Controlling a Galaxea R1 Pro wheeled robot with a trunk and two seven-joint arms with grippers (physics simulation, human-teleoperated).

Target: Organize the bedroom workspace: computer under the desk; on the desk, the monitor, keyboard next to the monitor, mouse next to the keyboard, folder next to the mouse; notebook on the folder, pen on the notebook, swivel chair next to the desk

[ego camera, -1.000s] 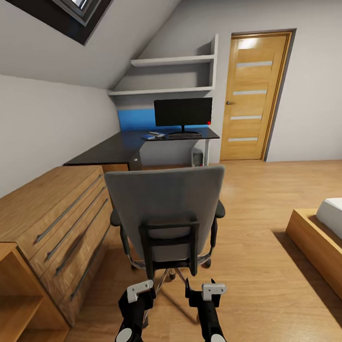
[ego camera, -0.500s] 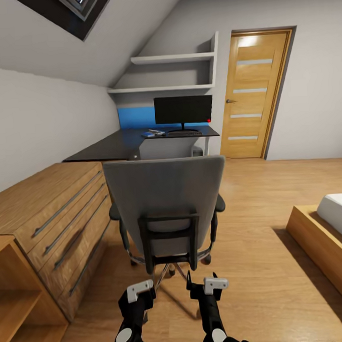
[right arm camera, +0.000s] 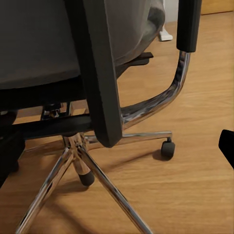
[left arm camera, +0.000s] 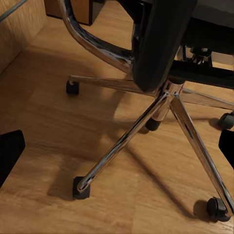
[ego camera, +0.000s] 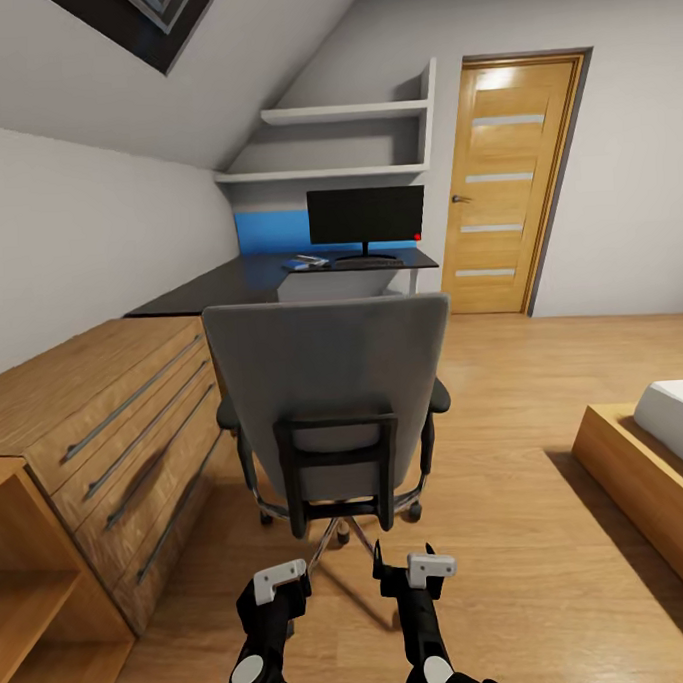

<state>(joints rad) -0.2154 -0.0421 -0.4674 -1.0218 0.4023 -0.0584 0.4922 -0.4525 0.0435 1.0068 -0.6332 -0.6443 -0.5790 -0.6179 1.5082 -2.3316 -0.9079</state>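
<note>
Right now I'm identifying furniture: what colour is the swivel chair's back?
Grey, with a black frame; the swivel chair shows best in the head view.

Swivel chair: matt grey cloth back, matt black frame, glossy chrome base on black plastic castors; floor and dresser of smooth light wood; tabletop smooth black; monitor matt black.

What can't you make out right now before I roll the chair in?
- Seat top of the grey upholstered swivel chair: head view, hidden by its own tall back, so any folder there is unseen.
- Small items by the wide black monitor on the long black desk: head view, too small to identify.
- Under-desk space: blocked by the chair.
</note>
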